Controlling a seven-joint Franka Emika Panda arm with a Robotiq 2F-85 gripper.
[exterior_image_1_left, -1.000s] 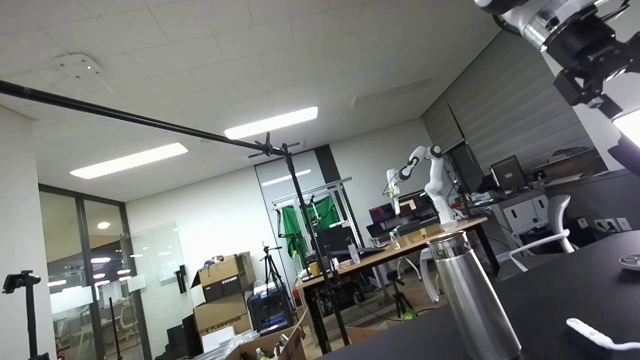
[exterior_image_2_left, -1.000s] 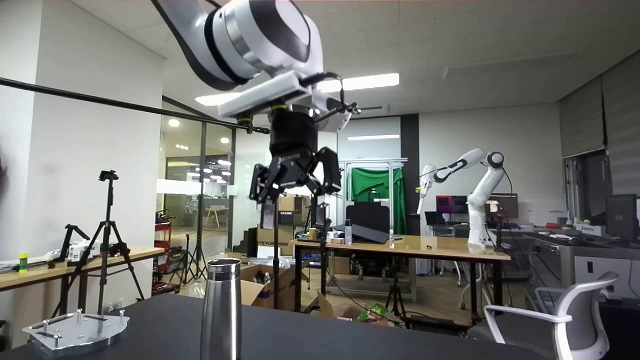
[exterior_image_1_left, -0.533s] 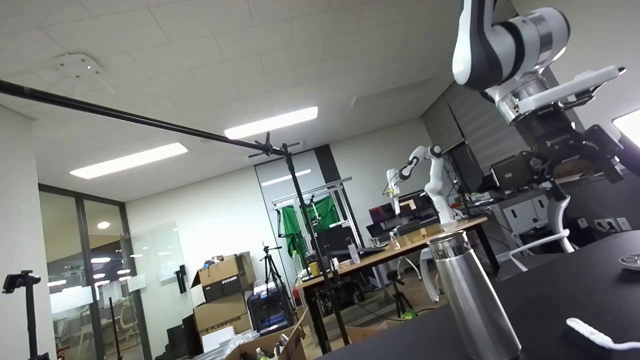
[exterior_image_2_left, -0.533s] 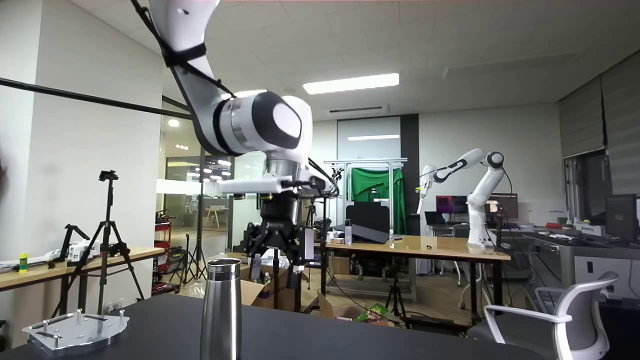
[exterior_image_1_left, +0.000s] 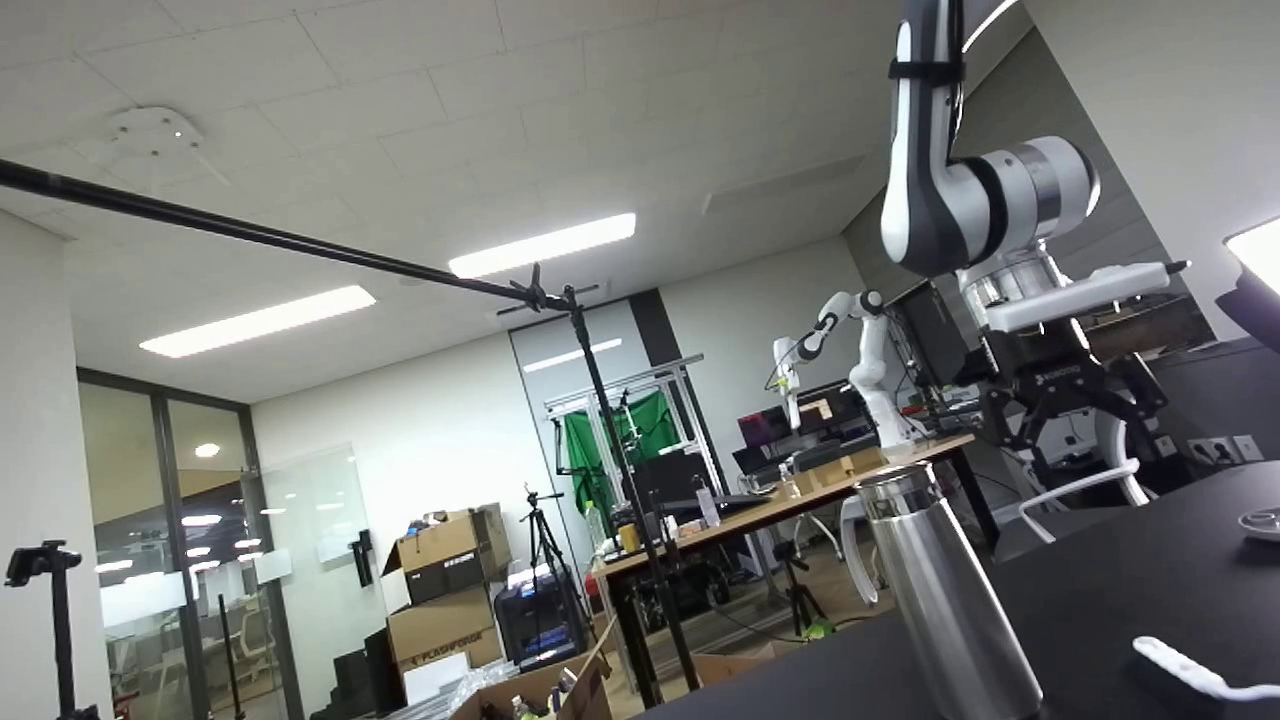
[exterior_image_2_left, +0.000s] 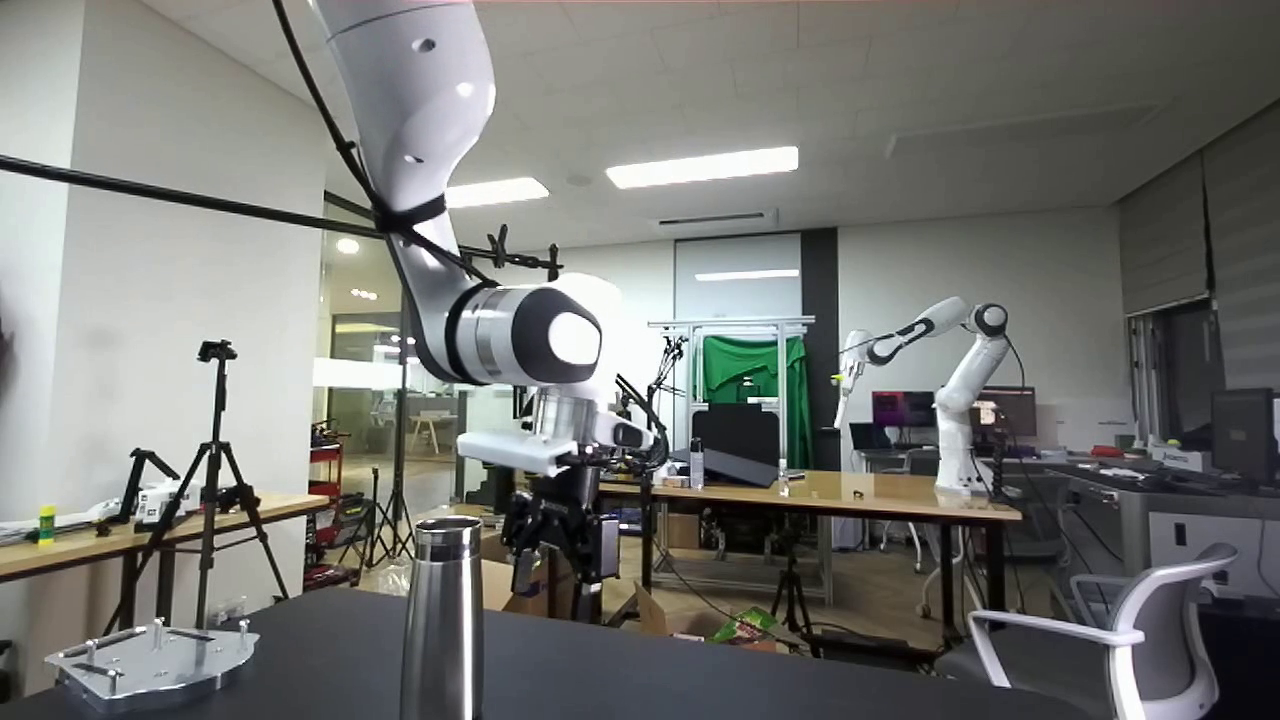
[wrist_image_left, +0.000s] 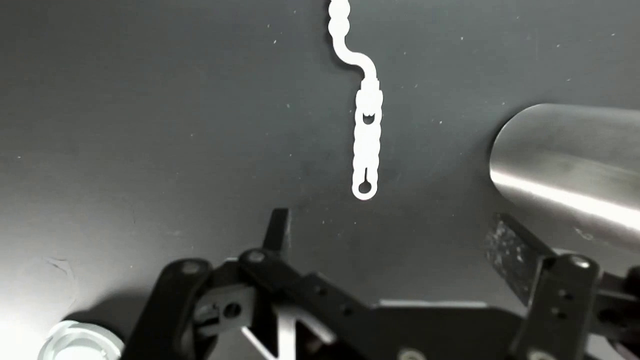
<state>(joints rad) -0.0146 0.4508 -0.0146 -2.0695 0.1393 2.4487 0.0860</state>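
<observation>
Spread wide apart in the wrist view: jaws, with matte, speckled surface (wrist_image_left: 390, 250) between. At upper middle there, a flat white tool (wrist_image_left: 367, 140), scalloped along both sides, bent in an S, keyhole-slotted at the tip; the same white tool (exterior_image_1_left: 1190, 668), cropped, at lower right in an exterior view. At right in the wrist view, only the smooth lower part of a steel tumbler (wrist_image_left: 570, 165); stands tapered and bright-rimmed in both exterior views. At lower left in an exterior view, beyond the wrist view: a metal-looking plate (exterior_image_2_left: 155, 665) with short posts.
</observation>
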